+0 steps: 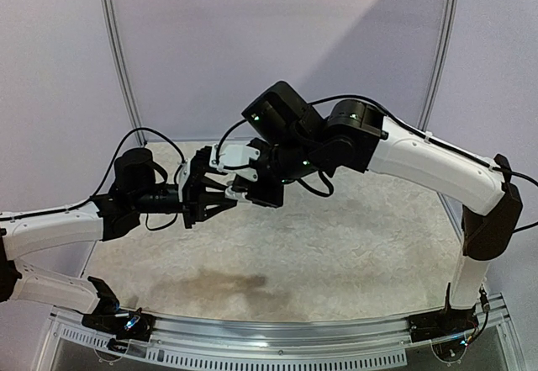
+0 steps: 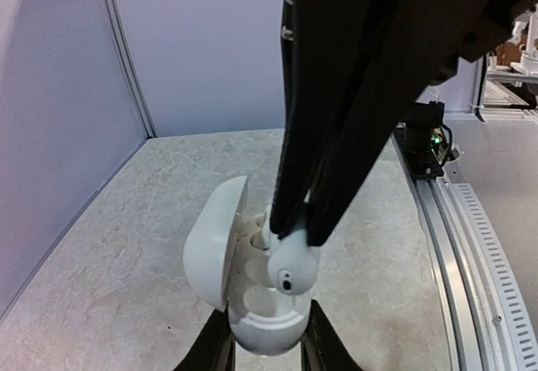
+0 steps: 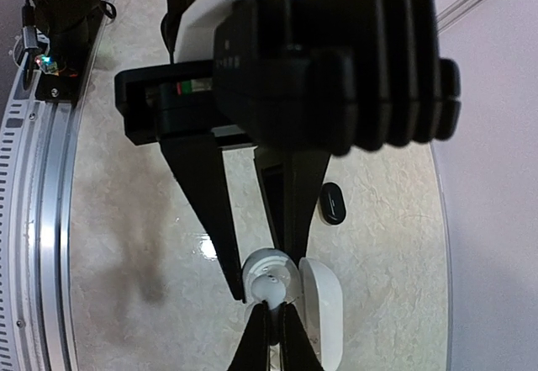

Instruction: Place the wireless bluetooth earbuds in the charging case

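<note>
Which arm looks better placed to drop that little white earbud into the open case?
Right. The right gripper pinches the white earbud over the open charging case, while the left gripper is occupied clamping that case.

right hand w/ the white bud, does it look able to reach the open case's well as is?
Probably yes: lid is swung aside, left hand holds the case up, and the right hand has the earbud right over the wells, nothing between.
</note>
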{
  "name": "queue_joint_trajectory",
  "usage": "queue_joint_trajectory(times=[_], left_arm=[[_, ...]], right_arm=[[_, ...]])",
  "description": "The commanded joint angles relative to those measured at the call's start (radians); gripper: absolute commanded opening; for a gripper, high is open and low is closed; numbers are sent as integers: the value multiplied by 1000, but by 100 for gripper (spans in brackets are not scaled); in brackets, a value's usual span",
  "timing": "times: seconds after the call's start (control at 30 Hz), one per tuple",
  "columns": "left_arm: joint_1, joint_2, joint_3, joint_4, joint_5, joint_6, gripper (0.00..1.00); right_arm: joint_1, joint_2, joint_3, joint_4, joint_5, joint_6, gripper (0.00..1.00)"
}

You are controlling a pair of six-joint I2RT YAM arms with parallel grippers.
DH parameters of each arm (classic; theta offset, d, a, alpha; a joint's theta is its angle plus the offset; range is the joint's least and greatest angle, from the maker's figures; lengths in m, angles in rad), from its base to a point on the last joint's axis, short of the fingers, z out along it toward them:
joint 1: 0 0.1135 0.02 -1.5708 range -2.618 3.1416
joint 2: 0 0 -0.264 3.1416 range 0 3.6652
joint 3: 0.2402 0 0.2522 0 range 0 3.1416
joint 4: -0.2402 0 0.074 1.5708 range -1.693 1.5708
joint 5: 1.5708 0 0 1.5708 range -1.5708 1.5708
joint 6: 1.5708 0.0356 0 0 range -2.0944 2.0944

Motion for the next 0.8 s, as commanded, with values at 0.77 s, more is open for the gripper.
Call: queue_joint_trajectory(times=[0.77], left_arm=[[-14, -8, 31, -20, 12, 44, 0]], right_arm=[[37, 110, 111, -100, 178, -156, 26]])
